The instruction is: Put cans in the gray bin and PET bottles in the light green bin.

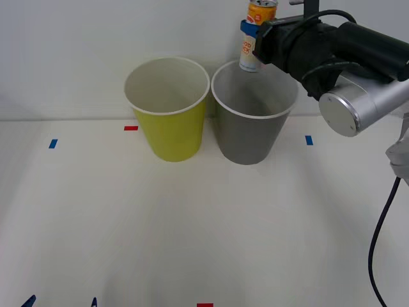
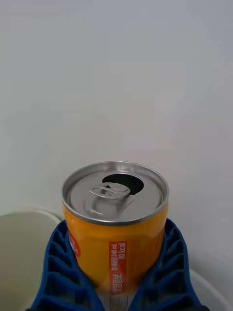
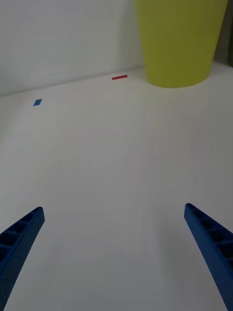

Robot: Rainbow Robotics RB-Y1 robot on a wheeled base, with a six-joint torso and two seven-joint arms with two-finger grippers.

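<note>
Right claw (image 1: 250,29) clamped on the can (image 1: 257,32), upright, held above the far rim of the gray bin (image 1: 250,131). Light green bin (image 1: 170,121) just beside it. Left claw (image 3: 116,252) spread wide, holding nothing, low over the desk (image 1: 192,224).

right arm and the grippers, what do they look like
The right arm has a silver-grey cylindrical link with a round flat end cap, then a black wrist wrapped in black cables; another black cable hangs down at the right edge. The right gripper has blue ribbed fingers with open lattice cells. The left gripper has the same blue latticed fingers, tapering to narrow tips.
</note>
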